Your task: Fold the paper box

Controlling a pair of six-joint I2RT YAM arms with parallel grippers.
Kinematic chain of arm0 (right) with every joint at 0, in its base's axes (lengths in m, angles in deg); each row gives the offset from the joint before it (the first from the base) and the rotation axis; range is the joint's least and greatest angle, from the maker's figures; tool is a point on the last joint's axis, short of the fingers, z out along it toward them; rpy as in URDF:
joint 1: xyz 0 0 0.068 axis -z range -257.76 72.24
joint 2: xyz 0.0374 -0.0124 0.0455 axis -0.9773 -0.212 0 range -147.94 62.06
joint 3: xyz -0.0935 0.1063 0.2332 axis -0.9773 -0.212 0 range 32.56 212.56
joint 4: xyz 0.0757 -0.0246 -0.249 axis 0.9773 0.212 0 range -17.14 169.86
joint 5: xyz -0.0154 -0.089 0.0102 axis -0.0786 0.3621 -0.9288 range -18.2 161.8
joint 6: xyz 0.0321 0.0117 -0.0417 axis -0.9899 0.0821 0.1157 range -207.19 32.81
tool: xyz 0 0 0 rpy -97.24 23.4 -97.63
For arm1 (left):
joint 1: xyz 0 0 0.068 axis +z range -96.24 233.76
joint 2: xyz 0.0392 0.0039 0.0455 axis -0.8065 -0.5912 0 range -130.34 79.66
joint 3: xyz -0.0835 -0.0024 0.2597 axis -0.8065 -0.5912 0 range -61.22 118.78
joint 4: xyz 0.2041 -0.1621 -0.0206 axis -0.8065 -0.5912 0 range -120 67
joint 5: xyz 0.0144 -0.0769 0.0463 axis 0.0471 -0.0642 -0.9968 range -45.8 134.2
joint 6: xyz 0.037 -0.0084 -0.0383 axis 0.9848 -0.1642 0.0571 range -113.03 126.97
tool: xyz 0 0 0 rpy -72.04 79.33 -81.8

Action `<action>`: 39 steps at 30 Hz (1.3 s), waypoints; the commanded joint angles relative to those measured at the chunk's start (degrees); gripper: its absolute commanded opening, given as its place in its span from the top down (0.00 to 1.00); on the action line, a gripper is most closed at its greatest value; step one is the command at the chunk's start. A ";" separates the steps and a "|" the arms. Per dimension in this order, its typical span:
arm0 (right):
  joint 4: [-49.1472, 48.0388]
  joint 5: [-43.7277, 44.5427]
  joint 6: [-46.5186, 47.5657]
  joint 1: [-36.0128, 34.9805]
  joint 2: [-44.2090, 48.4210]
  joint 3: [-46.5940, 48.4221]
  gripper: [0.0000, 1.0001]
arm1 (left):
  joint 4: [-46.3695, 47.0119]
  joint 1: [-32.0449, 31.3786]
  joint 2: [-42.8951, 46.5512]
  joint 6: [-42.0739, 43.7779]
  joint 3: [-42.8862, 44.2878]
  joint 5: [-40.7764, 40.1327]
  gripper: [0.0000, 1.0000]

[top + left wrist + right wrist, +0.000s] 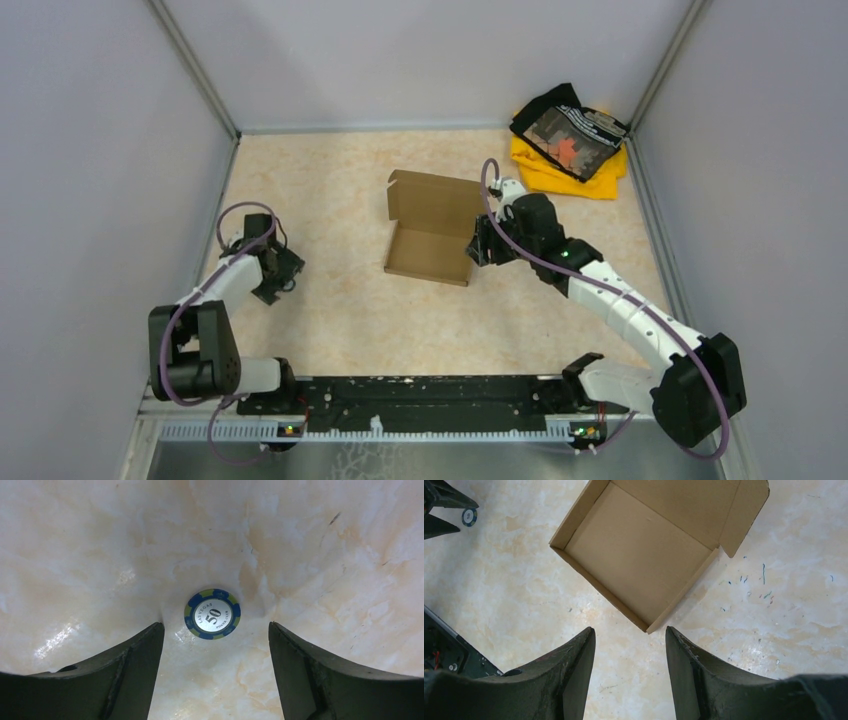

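Container: plain brown corrugated-cardboard paper box [430, 235], one, a shallow open tray with low walls raised.
Contents of container: the right wrist view shows the tray's inner floor as bare cardboard from wall to wall.
Lid: stands up along the tray's far side, with a side flap sticking out at one end.
Position of box: near the middle of the pale, marbled beige desk [330, 200], towards the right arm's side.
Right claw [630, 628]: two dark fingers about half apart and holding nothing. It hangs above the desk just beside the box's right edge, with the nearest tray corner in front of the fingertips and not touching them.
Left claw [215, 623]: fingers spread wide and holding nothing. It is low over the desk's left side, well apart from the box.
Small item: round blue and yellow-green poker chip [212, 614] with a white centre marked 50, one. It lies flat on the desk between the left fingers, touching neither.
Far right corner: yellow and black cloth pile [570, 140], one, well apart from the box.
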 commanded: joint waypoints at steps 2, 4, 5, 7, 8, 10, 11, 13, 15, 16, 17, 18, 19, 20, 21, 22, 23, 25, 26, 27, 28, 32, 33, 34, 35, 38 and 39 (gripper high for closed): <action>-2.79 -0.28 0.52 -0.10 0.13 -0.16 0.46 | 3.88 1.21 -0.98 1.14 -1.08 2.66 0.23; -2.71 0.04 0.54 -0.11 0.22 -0.20 0.46 | 4.14 1.48 -1.45 1.39 -1.17 2.54 0.28; -2.60 0.16 0.66 -0.11 0.29 -0.20 0.46 | 4.26 1.60 -1.74 1.54 -1.26 2.51 0.29; -2.29 0.79 0.82 -0.11 0.18 -0.20 0.46 | 4.19 1.72 -2.27 1.68 -1.26 2.23 0.30; -2.21 0.83 0.93 -0.11 0.22 -0.26 0.46 | 4.03 1.73 -2.58 1.79 -1.12 2.27 0.29; -2.30 0.86 0.96 -0.11 0.31 -0.36 0.46 | 3.35 1.76 -3.46 2.11 -0.75 2.10 0.29; -2.27 0.78 0.96 -0.11 0.27 -0.46 0.46 | 3.02 1.76 -3.87 2.17 -0.48 1.97 0.30; -2.39 0.71 0.96 -0.09 0.27 -0.58 0.46 | 2.70 1.77 -4.50 2.16 -0.30 1.83 0.30; -2.49 0.75 0.96 -0.16 0.26 -0.64 0.46 | 2.48 1.78 -5.03 1.80 -0.10 1.90 0.31; -2.52 0.82 0.94 -0.19 0.30 -0.64 0.46 | 2.32 1.76 -5.40 1.72 0.14 2.10 0.32; -2.57 0.99 0.96 -0.19 0.31 -0.64 0.46 | 1.93 1.78 -5.91 1.62 0.48 2.33 0.33; -2.55 1.09 1.03 -0.17 0.29 -0.64 0.46 | 1.45 1.76 -6.34 1.43 1.20 2.26 0.34; -2.49 1.08 1.05 -0.19 0.33 -0.61 0.46 | 1.04 1.71 -6.93 1.48 1.73 2.29 0.38; -2.55 1.14 1.02 -0.19 0.31 -0.60 0.46 | 0.63 1.76 -7.53 1.46 2.21 2.37 0.42; -2.62 1.19 1.00 -0.19 0.31 -0.60 0.46 | 0.22 1.79 -8.16 1.46 2.70 2.51 0.46; -2.66 1.08 1.10 -0.19 0.20 -0.63 0.46 | -0.06 1.76 -8.76 1.57 3.08 2.85 0.48; -2.69 1.10 1.13 -0.19 0.22 -0.64 0.46 | -0.58 1.74 -9.41 1.32 3.55 2.88 0.49; -2.74 1.11 1.22 -0.19 0.09 -0.59 0.46 | -1.03 1.76 -10.39 1.36 4.00 3.41 0.51; -2.74 1.03 1.29 -0.19 0.04 -0.56 0.46 | -0.91 1.73 -10.62 1.29 4.01 3.60 0.51; -2.75 1.13 1.38 -0.19 0.01 -0.55 0.46 | -0.87 1.77 -10.77 1.38 3.97 3.89 0.51; -2.66 1.29 1.44 -0.19 0.04 -0.55 0.46 | -0.74 1.79 -10.93 1.30 3.93 4.07 0.51; -2.54 1.36 1.75 -0.19 -0.17 -0.46 0.46 | 0.25 1.67 -11.42 1.82 3.43 5.59 0.50; -2.49 1.32 1.83 -0.19 -0.26 -0.46 0.46 | 0.32 1.63 -11.64 2.04 3.48 5.92 0.50; -2.56 1.36 1.91 -0.19 -0.32 -0.46 0.46 | 0.29 1.45 -11.93 2.29 3.56 6.22 0.48; -2.72 1.32 1.89 -0.19 -0.40 -0.46 0.46 | 0.38 1.30 -12.17 2.56 3.65 6.46 0.47; -2.79 1.19 1.92 -0.19 -0.57 -0.29 0.46 | -0.11 0.44 -12.63 2.81 3.95 6.75 0.45; -2.81 1.19 1.88 -0.19 -0.54 -0.29 0.46 | -0.29 0.13 -12.66 2.74 4.00 6.73 0.45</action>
